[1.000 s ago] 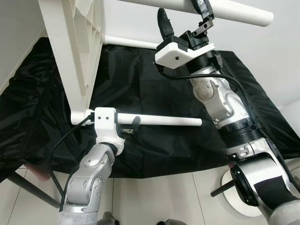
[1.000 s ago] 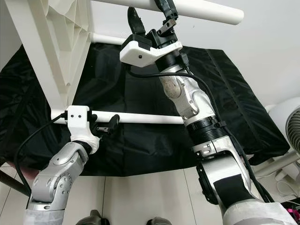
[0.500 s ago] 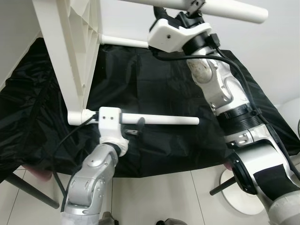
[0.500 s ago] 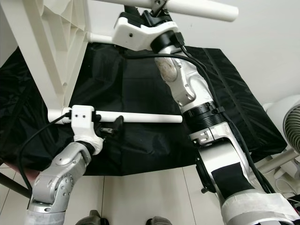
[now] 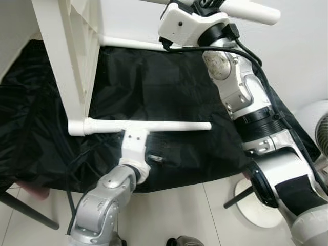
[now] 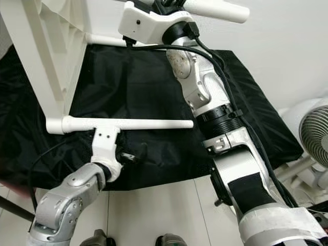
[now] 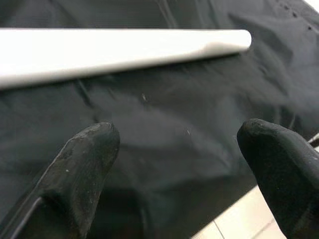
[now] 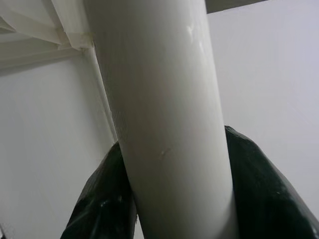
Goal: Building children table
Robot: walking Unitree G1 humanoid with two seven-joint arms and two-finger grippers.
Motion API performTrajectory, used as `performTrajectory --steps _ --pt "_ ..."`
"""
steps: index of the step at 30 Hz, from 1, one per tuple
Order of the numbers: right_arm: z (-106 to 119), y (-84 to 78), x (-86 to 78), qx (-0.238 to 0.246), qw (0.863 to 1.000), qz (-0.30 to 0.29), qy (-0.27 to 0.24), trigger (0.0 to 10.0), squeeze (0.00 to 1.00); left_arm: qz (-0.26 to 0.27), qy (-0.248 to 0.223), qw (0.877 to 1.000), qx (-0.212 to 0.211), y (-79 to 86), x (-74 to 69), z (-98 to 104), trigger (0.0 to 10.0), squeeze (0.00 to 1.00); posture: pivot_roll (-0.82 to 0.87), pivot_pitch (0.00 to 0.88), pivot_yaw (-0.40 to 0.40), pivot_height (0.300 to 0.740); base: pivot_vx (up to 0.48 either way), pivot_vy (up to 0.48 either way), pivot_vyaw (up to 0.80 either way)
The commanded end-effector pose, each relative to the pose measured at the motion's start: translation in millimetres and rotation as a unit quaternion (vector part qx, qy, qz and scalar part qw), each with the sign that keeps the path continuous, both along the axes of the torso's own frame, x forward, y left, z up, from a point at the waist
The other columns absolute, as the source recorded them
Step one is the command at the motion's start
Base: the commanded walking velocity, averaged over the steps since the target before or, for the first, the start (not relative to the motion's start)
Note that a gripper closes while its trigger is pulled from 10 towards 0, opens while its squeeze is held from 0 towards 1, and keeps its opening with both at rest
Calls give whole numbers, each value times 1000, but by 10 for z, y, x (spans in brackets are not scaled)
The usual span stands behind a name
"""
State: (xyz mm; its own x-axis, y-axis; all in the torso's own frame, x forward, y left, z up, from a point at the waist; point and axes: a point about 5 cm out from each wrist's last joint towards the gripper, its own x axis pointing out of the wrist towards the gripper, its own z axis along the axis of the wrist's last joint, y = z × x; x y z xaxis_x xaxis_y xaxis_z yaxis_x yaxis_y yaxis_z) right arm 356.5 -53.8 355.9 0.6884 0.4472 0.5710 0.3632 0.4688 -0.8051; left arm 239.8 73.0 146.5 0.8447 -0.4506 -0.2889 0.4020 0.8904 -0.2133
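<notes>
A white plastic table top stands on its edge at the left, with its white legs sticking out sideways. My left gripper is open and holds nothing. It hangs just below the lower leg, clear of it, over the black cloth. My right gripper is raised at the top of the eye views and shut on the thick upper leg, one black finger on each side. A third thin leg runs along the back, by the wall.
The black cloth covers a work table under the table parts, with white tiles at its front edge. A white fan and its round base stand at the right. A dark stand leg crosses the lower left corner.
My left gripper has moved back a little from the lower leg. My right gripper has moved forward and shut round the upper leg. The camera has shifted slightly.
</notes>
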Motion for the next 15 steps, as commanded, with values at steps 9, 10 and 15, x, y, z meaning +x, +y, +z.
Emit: performTrajectory --steps 9,10,15 --pt "-35 -54 -35 116 990 26 72 0 0 134 36 990 17 162 213 -21 10000 0 -38 89 -85 740 0 0 0" --pt "-35 -54 -35 116 990 26 72 0 0 134 36 990 17 162 213 -21 10000 0 -38 89 -85 740 0 0 0" --pt "-5 -77 -56 125 989 26 74 0 0 213 31 976 -17 302 406 94 10000 0 -53 89 -74 740 0 0 0"
